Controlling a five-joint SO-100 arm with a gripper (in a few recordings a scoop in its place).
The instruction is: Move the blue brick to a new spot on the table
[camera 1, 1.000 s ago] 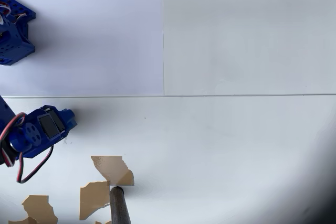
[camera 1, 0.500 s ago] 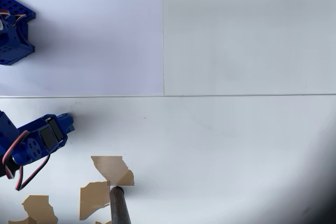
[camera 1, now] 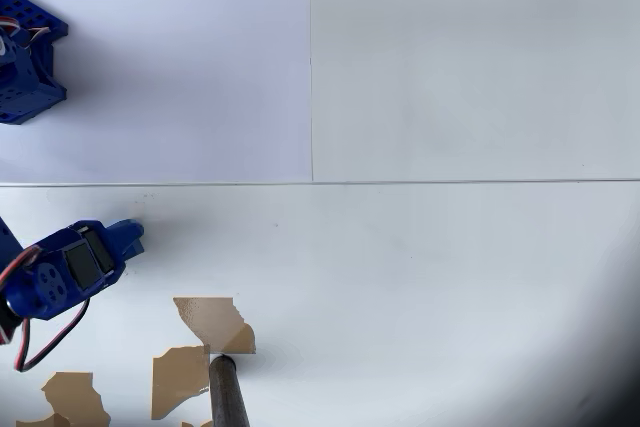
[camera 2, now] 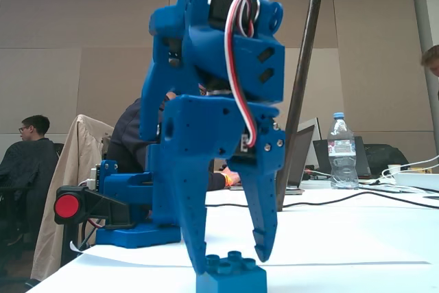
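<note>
Jaws (camera 2: 230, 255) hang spread, tips pointing down at the blue brick (camera 2: 230, 276), one finger (camera 2: 194, 238) to its left and the other (camera 2: 264, 228) to its right in the fixed view. Their tips reach about the level of the brick's studs; whether they touch it cannot be told. Beneath them, the brick sits studs-up on the white worktop (camera 2: 357, 238), directly under the gap between the jaws.

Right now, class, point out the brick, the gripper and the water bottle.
brick (camera 2: 231, 274): fixed view, on its front face below the studs.
gripper (camera 2: 234, 257): fixed view, midway between its two fingertips, just above the brick.
water bottle (camera 2: 341, 154): fixed view, on the middle of its clear body.
</note>
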